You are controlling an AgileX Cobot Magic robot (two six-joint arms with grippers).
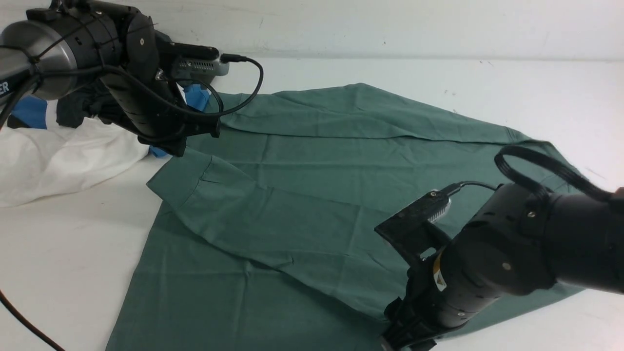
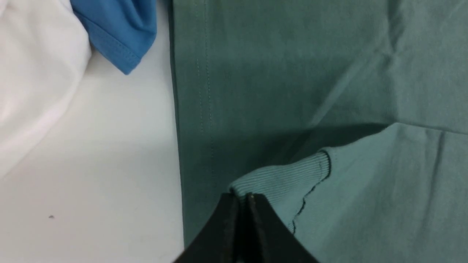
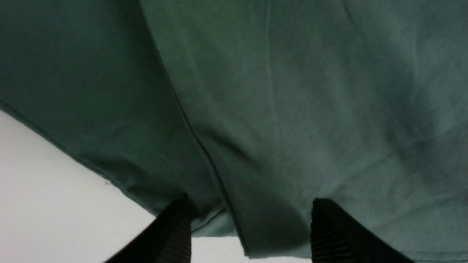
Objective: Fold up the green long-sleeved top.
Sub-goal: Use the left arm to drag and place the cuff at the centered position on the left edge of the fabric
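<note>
A: Green long-sleeved top (image 1: 312, 161) is lying spread mid-way across the table (image 1: 536, 97), one sleeve crossing its body. Left gripper (image 2: 240, 199) is clenching the ribbed cuff (image 2: 281, 179) at ten o'clock. Right gripper (image 3: 250, 206) is hanging released at five o'clock, jaws apart over the top's edge, grasping nothing.

B: Risks?

A: The pinch is biting only the cuff's rim, so a quick pull is likely slipping it free. With the right side unheld, the body is probably dragging and bunching along.

B: Clutter?

A: White garment (image 1: 53, 156), blue garment (image 2: 117, 29) and dark garment (image 1: 83, 109) are heaping at ten o'clock, near the cuff. The cable (image 1: 253, 92) is drooping there too. A low sweep is risking catching the blue one.
</note>
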